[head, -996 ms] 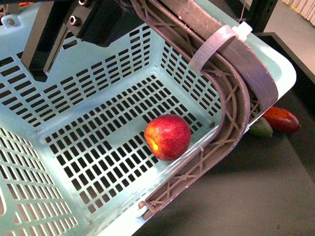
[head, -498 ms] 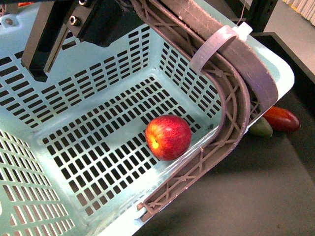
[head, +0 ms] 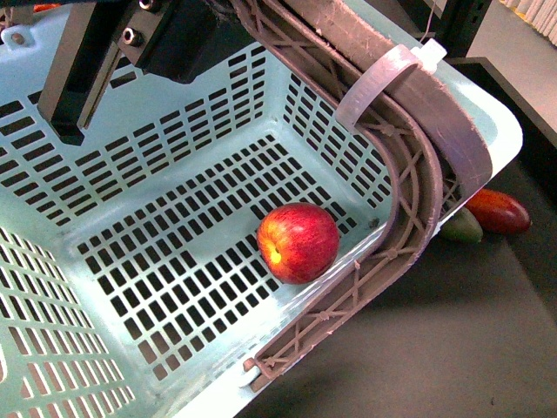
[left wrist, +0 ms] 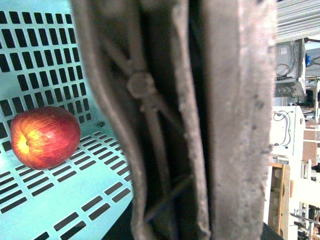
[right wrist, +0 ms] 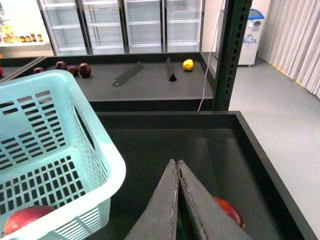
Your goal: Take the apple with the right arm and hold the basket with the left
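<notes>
Apple lies loose on the slotted floor of the basket, close to its right wall, yellow patch turned left, nothing touching it. Far left: left gripper, dark and boxy, above the basket's far wall. Its wrist view is filled by the handle and the fingers are hidden, so cannot tell if they are clamped. Right of apple, the handle curves up past the rim, with a zip tie looped round it. Just beyond the right wall, on the dark table: green fruit, then red fruit, side by side. Right gripper, outside the front view, hangs above the red fruit beside the basket, fingers pressed together, holding nothing.
</notes>
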You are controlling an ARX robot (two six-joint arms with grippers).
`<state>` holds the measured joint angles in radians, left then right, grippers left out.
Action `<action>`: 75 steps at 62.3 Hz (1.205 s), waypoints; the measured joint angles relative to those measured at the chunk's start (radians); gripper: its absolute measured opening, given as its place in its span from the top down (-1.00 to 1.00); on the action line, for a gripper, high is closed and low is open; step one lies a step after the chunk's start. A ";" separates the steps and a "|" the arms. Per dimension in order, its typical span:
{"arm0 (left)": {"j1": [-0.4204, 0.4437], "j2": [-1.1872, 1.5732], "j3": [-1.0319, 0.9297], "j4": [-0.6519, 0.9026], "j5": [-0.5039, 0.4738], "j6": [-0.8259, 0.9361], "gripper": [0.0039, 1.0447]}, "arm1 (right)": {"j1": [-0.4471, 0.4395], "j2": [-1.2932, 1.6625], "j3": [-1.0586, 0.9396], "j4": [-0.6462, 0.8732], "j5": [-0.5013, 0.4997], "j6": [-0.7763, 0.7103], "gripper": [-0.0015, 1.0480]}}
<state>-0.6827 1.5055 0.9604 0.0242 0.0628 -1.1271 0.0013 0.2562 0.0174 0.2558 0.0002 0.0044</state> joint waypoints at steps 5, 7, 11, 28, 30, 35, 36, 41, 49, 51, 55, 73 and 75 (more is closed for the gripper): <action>0.000 0.000 0.000 0.000 0.000 0.000 0.71 | 0.000 -0.025 0.000 -0.023 0.000 0.000 0.96; 0.000 0.000 0.000 0.000 0.000 0.000 0.71 | 0.000 -0.033 0.000 -0.031 0.000 0.000 0.96; 0.000 0.000 0.000 0.000 0.000 0.000 0.71 | 0.000 -0.048 0.000 -0.047 0.000 0.000 0.96; 0.000 0.000 0.000 0.000 -0.002 0.000 0.71 | 0.000 -0.244 0.000 -0.249 0.000 -0.001 0.96; 0.000 0.000 0.000 0.000 -0.001 0.000 0.71 | 0.000 -0.246 0.000 -0.251 0.000 -0.001 0.96; 0.000 0.000 0.000 0.000 0.000 0.000 0.71 | 0.000 -0.248 0.000 -0.253 0.001 -0.001 0.96; 0.000 0.000 0.000 0.000 0.000 0.000 0.71 | 0.000 -0.248 0.000 -0.253 0.001 -0.001 0.96; 0.000 0.000 0.000 0.000 0.000 0.000 0.71 | 0.000 -0.249 0.000 -0.254 0.000 -0.002 0.89; 0.000 0.000 0.000 0.000 0.000 0.000 0.71 | 0.000 -0.249 0.000 -0.254 0.000 -0.002 0.49; 0.000 0.000 0.000 0.000 0.000 0.000 0.71 | 0.000 -0.249 0.000 -0.254 0.001 -0.002 0.39; 0.000 0.000 0.000 0.000 0.000 0.000 0.71 | 0.000 -0.249 0.000 -0.254 0.001 -0.002 0.18; 0.000 0.000 0.000 0.000 0.000 0.000 0.71 | 0.000 -0.250 0.000 -0.254 0.001 -0.002 -0.77; 0.000 0.000 0.000 0.000 0.000 0.000 0.71 | 0.000 -0.250 0.000 -0.254 0.001 -0.001 -0.85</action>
<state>-0.6827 1.5055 0.9607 0.0242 0.0628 -1.1271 0.0013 0.0063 0.0174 0.0017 0.0010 0.0032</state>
